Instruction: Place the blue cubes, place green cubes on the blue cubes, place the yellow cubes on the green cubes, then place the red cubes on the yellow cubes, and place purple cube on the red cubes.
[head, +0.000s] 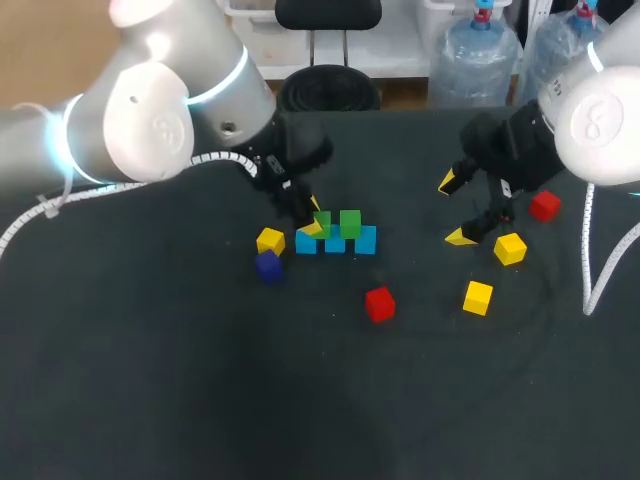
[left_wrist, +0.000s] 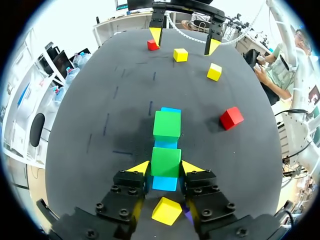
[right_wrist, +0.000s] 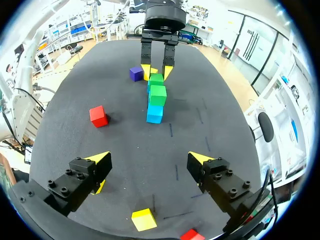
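Left gripper narrow, both yellow tips against the sides of a green cube: holding it, seated on the near end of the blue cube row, centre of the head frame. Probably kept pinched to square it over the blues below. Second green cube sits on the row just ahead.

Right gripper wide, empty, right of centre, well apart.

Yellow cube and purple cube lie just left of the row, close under the left wrist; tight for backing off. Red cube lower centre. Two more yellow cubes and another red at right, unobstructed.
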